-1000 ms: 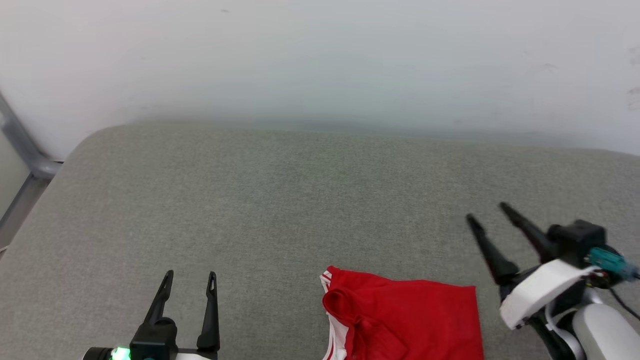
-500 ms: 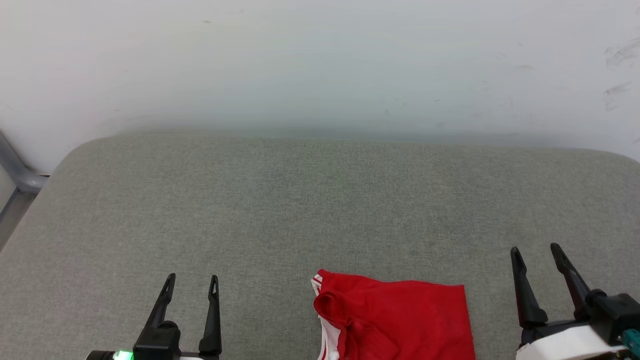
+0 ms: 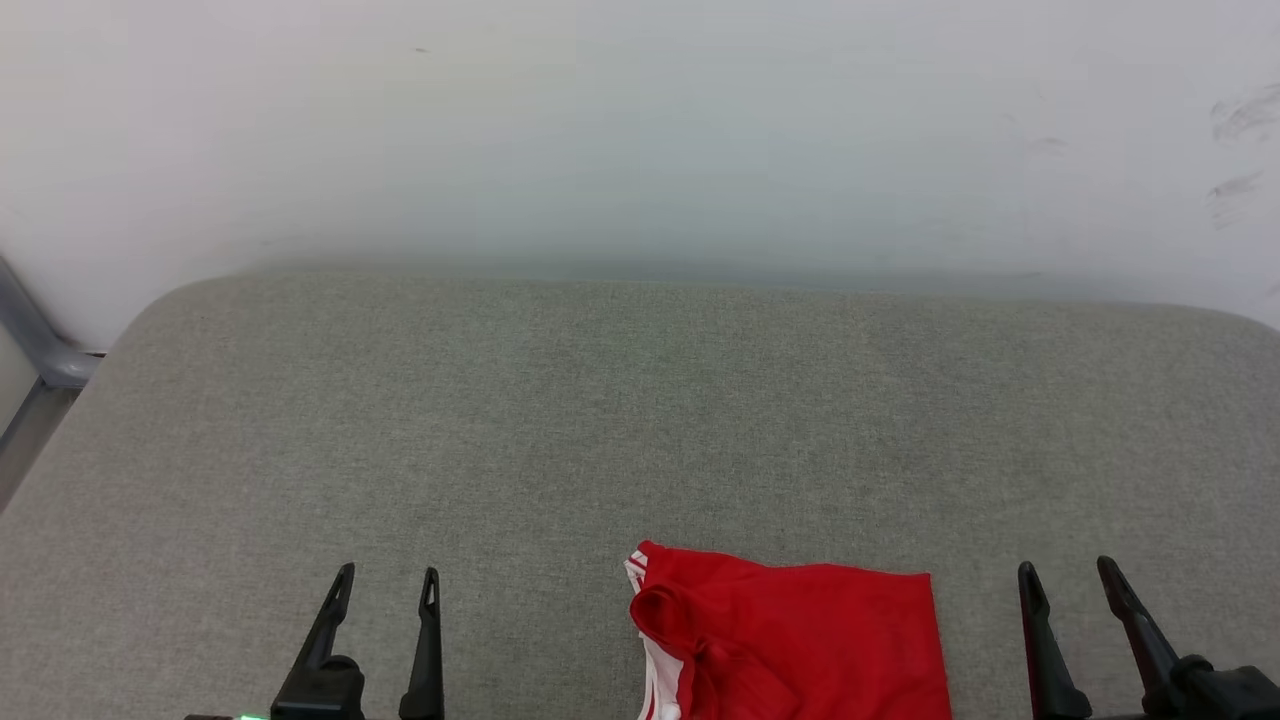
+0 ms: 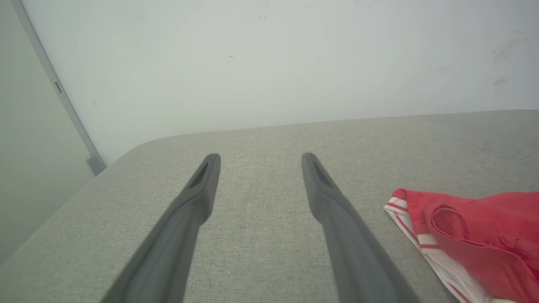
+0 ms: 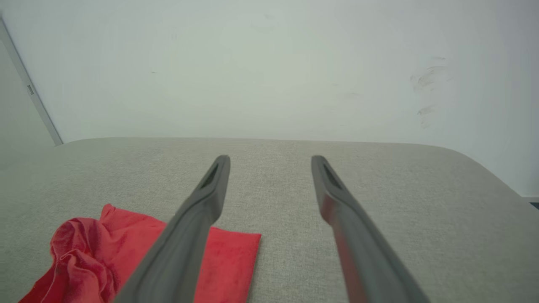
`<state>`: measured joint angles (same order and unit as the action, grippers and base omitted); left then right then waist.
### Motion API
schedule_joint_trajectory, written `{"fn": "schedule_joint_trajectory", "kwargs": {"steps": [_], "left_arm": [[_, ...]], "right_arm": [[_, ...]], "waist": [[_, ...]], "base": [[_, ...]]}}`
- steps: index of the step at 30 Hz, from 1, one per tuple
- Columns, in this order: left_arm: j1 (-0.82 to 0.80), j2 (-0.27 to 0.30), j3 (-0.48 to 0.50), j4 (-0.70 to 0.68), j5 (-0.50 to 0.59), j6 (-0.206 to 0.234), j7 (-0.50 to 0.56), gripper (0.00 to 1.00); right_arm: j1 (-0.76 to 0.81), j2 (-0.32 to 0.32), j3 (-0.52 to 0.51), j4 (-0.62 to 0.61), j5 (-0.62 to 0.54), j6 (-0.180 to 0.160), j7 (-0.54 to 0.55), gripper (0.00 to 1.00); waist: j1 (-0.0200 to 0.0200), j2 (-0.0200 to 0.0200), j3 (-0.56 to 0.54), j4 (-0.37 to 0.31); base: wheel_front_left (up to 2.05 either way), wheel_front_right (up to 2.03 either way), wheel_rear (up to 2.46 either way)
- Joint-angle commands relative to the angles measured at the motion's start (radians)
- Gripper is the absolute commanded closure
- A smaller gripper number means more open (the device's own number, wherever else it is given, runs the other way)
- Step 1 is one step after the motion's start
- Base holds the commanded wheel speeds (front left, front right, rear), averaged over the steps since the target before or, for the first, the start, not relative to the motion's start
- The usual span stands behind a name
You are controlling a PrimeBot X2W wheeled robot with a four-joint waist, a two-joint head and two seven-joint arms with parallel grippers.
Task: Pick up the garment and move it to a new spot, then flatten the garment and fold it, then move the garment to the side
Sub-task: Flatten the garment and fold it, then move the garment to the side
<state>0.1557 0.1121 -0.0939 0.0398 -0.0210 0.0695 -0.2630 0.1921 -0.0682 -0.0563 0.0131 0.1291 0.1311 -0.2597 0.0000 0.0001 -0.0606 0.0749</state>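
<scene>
Garment point(image 3: 800, 640): red, white-trimmed, apparently folded; lies on the pad nearest the robot, between the grippers, touching neither.
Left gripper point(image 3: 388, 570): fingers apart, empty.
Right gripper point(image 3: 1066, 565): fingers apart, empty, near the garment's edge.
Pad point(image 3: 600, 400): grey, runs back to wall point(image 3: 640, 130).
Risk, judged: pinching one layer would pull the fold open.

Grey pad point(image 3: 560, 420) gives free passage from 9 thru 3 o'clock. Obstacles: garment point(image 3: 800, 640) at 6 o'clock, wall point(image 3: 640, 130) at 12 o'clock.
</scene>
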Motion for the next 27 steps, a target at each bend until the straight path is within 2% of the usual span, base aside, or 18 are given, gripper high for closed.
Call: {"fn": "schedule_joint_trajectory", "kwargs": {"steps": [1, 14, 18, 21, 24, 27], "left_arm": [[0.006, 0.001, 0.000, 0.003, -0.001, -0.002, -0.002, 0.00], [0.006, -0.002, -0.003, 0.012, -0.008, -0.004, -0.002, 0.00], [-0.001, -0.004, -0.006, 0.013, -0.011, -0.005, -0.002, 0.00], [-0.002, -0.004, -0.006, 0.013, -0.013, -0.007, -0.002, 0.00], [-0.006, -0.005, -0.007, 0.015, -0.015, -0.008, -0.002, 0.00], [-0.010, -0.007, -0.009, 0.016, -0.015, -0.010, -0.002, 0.00]], "right_arm": [[0.017, 0.005, 0.004, -0.006, 0.002, -0.001, -0.005, 0.00], [-0.033, -0.007, -0.009, -0.033, 0.012, -0.001, -0.007, 0.00], [-0.089, -0.048, -0.048, -0.052, 0.035, -0.001, -0.004, 0.00], [-0.149, -0.098, -0.066, -0.059, 0.060, -0.001, 0.037, 0.00], [-0.206, -0.168, -0.035, -0.050, 0.099, -0.001, 0.125, 0.00], [-0.255, -0.226, 0.010, -0.033, 0.184, -0.001, 0.251, 0.00]], "waist": [[0.0000, -0.0001, 0.000, 0.000], [0.0000, -0.0001, -0.001, 0.008], [0.0000, -0.0001, 0.001, 0.017], [0.0000, -0.0001, 0.003, 0.026], [0.0000, -0.0001, 0.005, 0.036], [0.0000, -0.0001, 0.009, 0.044]], "base": [[0.00, 0.00, 0.00], [0.00, 0.00, 0.00], [0.00, 0.00, 0.00], [0.00, 0.00, 0.00], [0.00, 0.00, 0.00], [0.00, 0.00, 0.00]]}}
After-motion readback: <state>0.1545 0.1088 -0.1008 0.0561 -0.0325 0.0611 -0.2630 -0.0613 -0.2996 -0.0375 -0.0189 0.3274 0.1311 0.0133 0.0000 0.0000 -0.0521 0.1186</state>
